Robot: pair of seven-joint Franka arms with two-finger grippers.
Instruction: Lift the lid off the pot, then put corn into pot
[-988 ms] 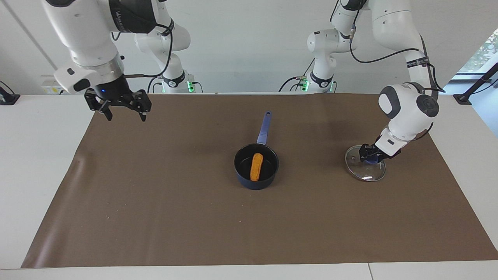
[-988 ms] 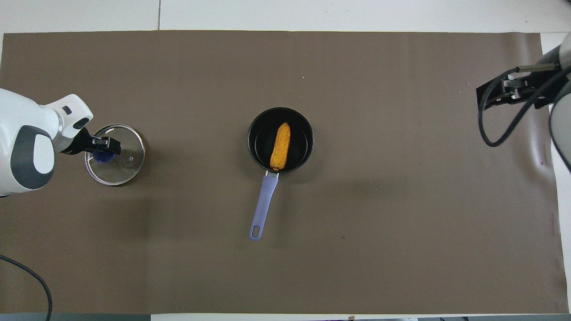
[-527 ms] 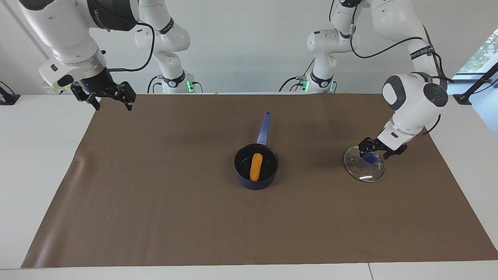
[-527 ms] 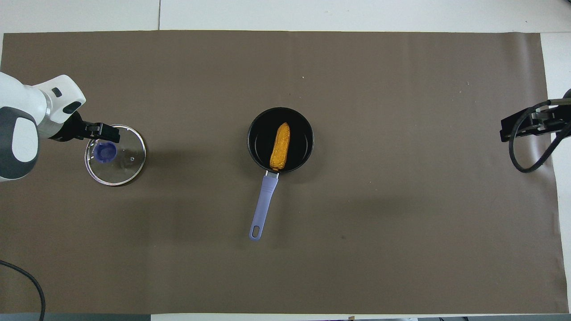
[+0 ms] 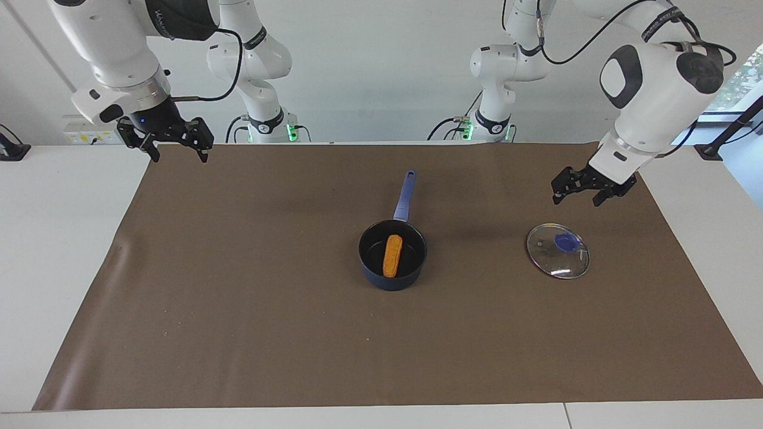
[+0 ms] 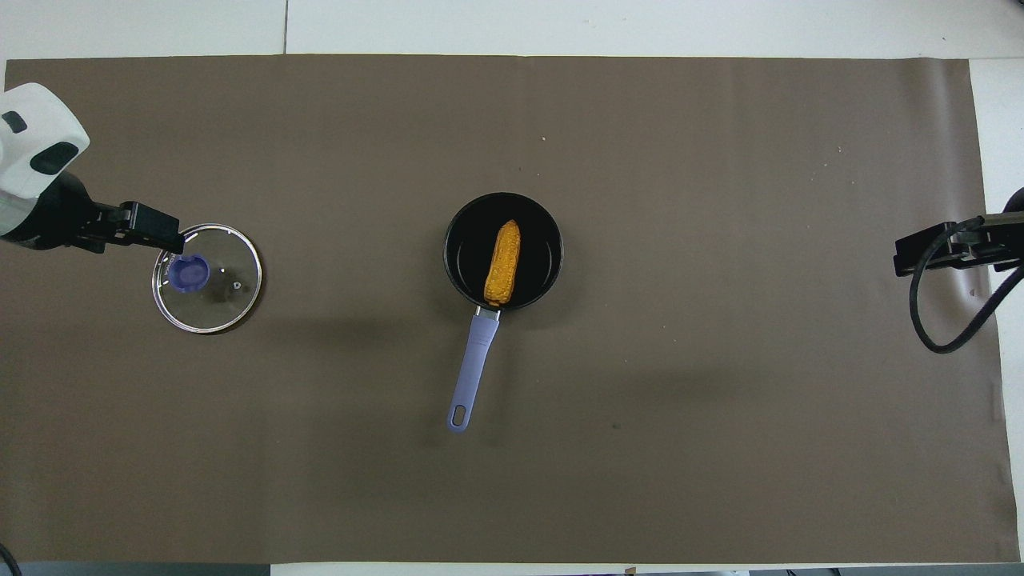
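The dark navy pot stands uncovered at the middle of the mat, its long handle pointing toward the robots. The yellow-orange corn lies inside it, as the overhead view also shows. The glass lid with its blue-purple knob lies flat on the mat toward the left arm's end. My left gripper is open and empty, raised over the mat beside the lid. My right gripper is open and empty, raised over the mat's edge at the right arm's end.
A brown mat covers most of the white table. Both arm bases stand at the robots' edge of the table. A black cable hangs from the right arm.
My left gripper has let go of the lid's knob and risen away; the lid stays on the mat. My right gripper has drawn back toward the table's end.
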